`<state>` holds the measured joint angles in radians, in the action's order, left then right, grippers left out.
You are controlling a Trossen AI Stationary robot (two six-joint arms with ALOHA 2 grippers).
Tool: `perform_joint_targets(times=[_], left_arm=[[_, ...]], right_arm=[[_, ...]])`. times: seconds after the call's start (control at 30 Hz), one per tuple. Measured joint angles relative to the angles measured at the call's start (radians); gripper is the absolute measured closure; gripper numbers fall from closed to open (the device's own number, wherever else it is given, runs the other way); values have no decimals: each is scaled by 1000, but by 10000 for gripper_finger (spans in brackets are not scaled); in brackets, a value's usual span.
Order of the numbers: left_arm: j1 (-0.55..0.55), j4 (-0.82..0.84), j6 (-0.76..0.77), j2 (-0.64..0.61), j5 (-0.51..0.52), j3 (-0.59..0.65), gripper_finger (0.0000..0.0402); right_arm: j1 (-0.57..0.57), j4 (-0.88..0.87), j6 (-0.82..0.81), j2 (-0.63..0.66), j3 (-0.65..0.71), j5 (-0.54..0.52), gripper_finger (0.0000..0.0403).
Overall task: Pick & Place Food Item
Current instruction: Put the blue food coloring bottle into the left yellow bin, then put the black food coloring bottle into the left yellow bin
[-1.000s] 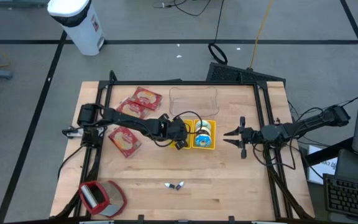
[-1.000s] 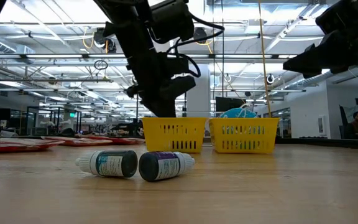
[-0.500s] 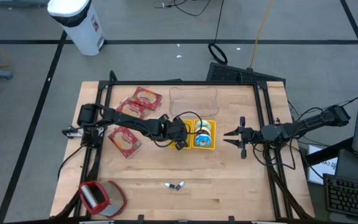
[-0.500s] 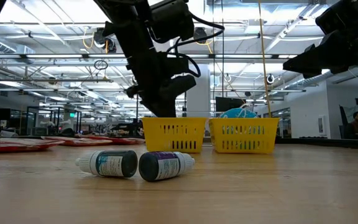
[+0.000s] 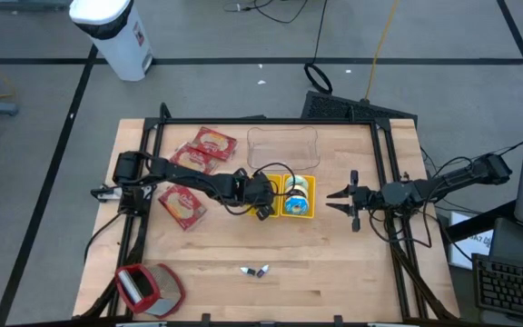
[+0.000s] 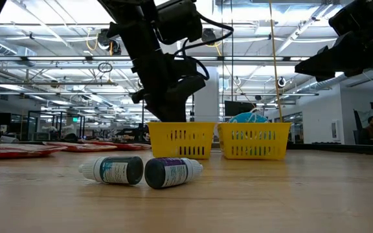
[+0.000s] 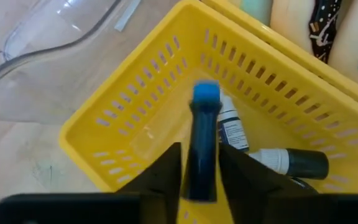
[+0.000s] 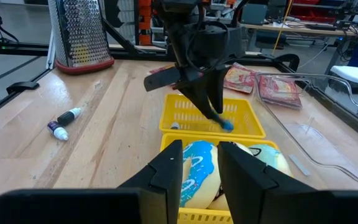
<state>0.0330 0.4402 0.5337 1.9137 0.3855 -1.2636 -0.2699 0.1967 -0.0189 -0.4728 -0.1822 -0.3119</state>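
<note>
Between left gripper (image 7: 199, 163) fingers, over the left yellow basket (image 7: 135, 121): blue-capped bottle (image 7: 202, 140), long axis pointing down into it, grip slackening. Right gripper (image 5: 343, 200) farther off, partly open, empty.

High view looks straight down on the whole table (image 5: 334, 272). Low view sits level at tabletop. Wrist views look close along each arm. All share the yellow baskets (image 6: 181, 140).
</note>
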Motion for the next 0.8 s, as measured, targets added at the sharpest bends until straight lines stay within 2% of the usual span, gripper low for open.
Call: perform_joint_targets(times=[0.17,0.33,0.53,0.8], left_arm=[[0,0,-96,-2,-11,0,218],[10,14,-174,-31,-103,-15,179],[62,44,-199,-80,-203,-66,168],[208,53,-200,-123,-435,-71,180]], right_arm=[[0,0,0,0,0,0,312],[0,0,0,0,0,0,312],[0,-1,0,-7,0,0,312],[0,-3,0,-14,0,0,312]])
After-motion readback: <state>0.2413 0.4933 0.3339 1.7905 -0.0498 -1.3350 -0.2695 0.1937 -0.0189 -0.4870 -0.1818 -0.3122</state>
